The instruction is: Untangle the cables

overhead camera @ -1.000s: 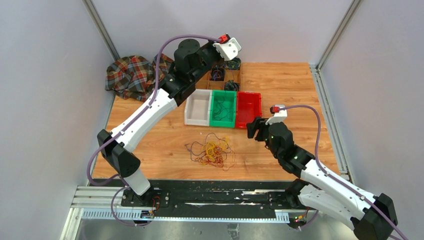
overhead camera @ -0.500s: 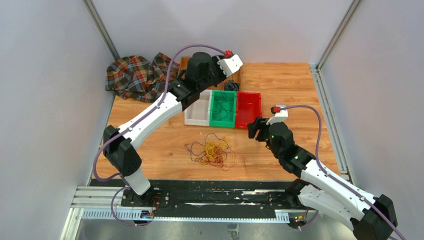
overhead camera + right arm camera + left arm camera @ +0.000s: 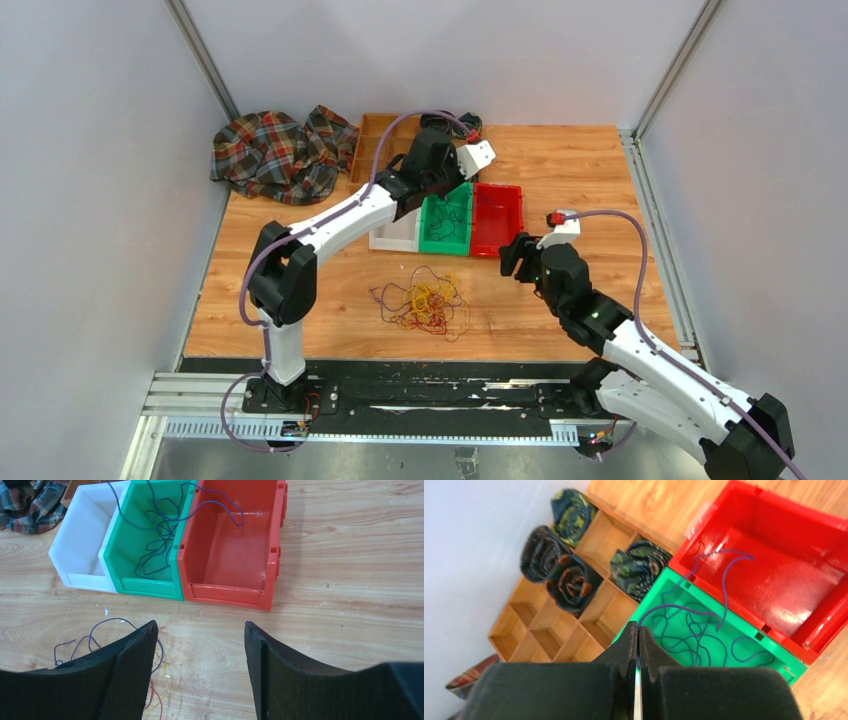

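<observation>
Left gripper (image 3: 638,628) shifted from upper centre to above green bin (image 3: 150,586), jaws pinched on purple cable (image 3: 679,606); right gripper (image 3: 200,635) unmoved, jaws wide.

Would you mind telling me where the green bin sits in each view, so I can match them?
Top external: green bin at centre, the middle of three bins.
Left wrist: right of centre, with blue cable inside.
Right wrist: top, left of centre.
Shared landmark: the red bin right beside it in all three views.
</observation>
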